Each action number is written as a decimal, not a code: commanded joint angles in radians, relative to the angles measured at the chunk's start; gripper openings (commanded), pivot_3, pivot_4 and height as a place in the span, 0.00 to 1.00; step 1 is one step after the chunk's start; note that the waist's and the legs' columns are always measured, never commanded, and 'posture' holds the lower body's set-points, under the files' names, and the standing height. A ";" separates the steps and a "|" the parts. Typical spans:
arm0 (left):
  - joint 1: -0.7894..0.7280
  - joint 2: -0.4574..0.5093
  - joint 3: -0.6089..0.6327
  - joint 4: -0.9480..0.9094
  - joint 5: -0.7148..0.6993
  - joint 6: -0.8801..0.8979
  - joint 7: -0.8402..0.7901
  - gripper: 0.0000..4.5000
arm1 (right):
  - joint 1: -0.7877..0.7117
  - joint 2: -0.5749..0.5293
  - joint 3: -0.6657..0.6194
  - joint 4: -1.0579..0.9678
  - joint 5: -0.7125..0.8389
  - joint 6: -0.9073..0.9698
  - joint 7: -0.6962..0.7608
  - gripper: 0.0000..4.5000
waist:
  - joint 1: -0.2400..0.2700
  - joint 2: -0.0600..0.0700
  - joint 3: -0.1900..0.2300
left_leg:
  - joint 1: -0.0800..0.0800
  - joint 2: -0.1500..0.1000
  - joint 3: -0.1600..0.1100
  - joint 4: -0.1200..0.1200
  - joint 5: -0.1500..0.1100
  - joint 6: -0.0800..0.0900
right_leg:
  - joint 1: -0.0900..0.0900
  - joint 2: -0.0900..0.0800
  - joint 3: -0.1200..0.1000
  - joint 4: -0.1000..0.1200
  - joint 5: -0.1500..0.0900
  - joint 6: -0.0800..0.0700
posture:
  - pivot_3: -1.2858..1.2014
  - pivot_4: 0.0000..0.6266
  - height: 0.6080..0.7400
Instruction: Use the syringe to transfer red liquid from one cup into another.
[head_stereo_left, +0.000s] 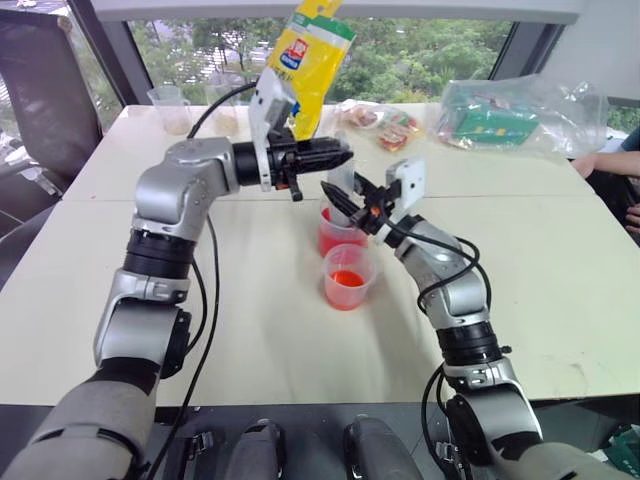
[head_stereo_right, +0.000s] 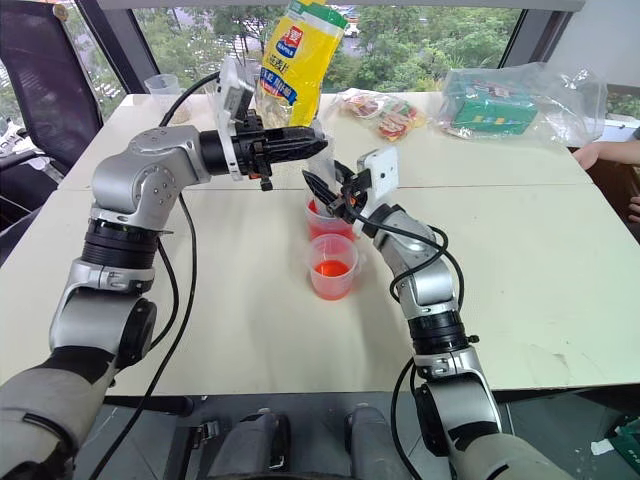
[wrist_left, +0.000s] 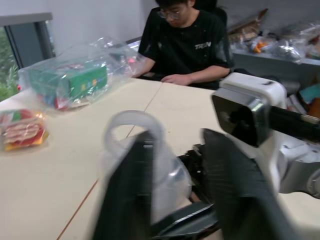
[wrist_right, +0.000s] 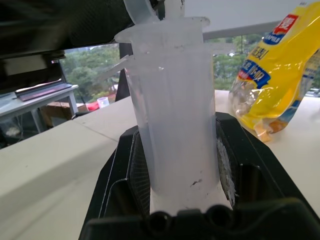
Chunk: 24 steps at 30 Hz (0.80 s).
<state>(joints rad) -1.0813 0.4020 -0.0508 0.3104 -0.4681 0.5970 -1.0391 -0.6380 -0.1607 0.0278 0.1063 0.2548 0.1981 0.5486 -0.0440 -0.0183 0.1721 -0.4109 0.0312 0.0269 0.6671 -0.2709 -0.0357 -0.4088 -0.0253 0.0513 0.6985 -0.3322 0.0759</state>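
**A:** How do the jaws stand?

**B:** The right gripper (wrist_right: 182, 150) is clamped on the barrel of the syringe (wrist_right: 175, 115); in its wrist view the two black fingers (wrist_right: 125, 175) press the clear tube from either side. The left gripper (wrist_left: 175, 185) has its fingers drawn in around the plunger's ring-shaped top (wrist_left: 132, 132), which shows between them in the left wrist view.

**A:** And where is the syringe?

**B:** Upright or nearly so, above the handled cup (head_stereo_left: 338, 232), with the left gripper reaching in level from the robot's left at its upper end. I cannot tell whether the nozzle dips into the liquid; the grippers hide it.

**A:** The cups?

**B:** Both stand on the pale table (head_stereo_left: 560, 300). The handled cup holds red liquid (head_stereo_left: 334, 240). The shorter cup (head_stereo_left: 348, 277) sits just beside it, nearer the robot, also with red liquid at its bottom.

**A:** Anything further out?

**B:** A yellow bag (head_stereo_left: 308, 60) stands behind the arms, with snack packets (head_stereo_left: 385, 125) and a clear bag holding a green box (head_stereo_left: 490, 118) toward the far edge. A person (wrist_left: 187, 42) in a black shirt sits at the table's right end.
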 joint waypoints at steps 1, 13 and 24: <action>-0.048 -0.024 0.004 -0.022 -0.014 -0.017 -0.025 0.02 | -0.014 -0.008 -0.005 -0.053 0.006 -0.001 -0.006 0.31 | 0.000 0.000 0.000 | 0.000 0.000 0.000 0.000 0.000 0.000 | 0.000 0.000 0.000 0.000 0.000 0.000 | 0.52 0.24 1.00; -0.111 -0.015 0.042 -0.048 -0.021 -0.007 -0.006 0.02 | 0.002 -0.035 0.016 -0.003 0.012 0.073 0.037 0.31 | 0.000 0.000 0.000 | 0.000 0.000 0.000 0.000 0.000 0.000 | 0.000 0.000 0.000 0.000 0.000 0.000 | 0.52 0.24 1.00; -0.159 -0.002 0.065 -0.019 -0.004 -0.030 -0.005 0.02 | 0.023 -0.032 0.026 0.035 0.014 0.090 0.053 0.31 | 0.000 0.000 0.000 | 0.000 0.000 0.000 0.000 0.000 0.000 | 0.000 0.000 0.000 0.000 0.000 0.000 | 0.52 0.24 1.00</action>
<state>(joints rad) -1.1476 0.3924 -0.0460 0.3471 -0.4428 0.6213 -1.0428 -0.6465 -0.1895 0.0199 0.0961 0.2878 0.2531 0.5877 -0.0439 -0.0183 0.1721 -0.4108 0.0312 0.0269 0.6670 -0.2710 -0.0358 -0.4087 -0.0252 0.0512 0.6984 -0.3322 0.0759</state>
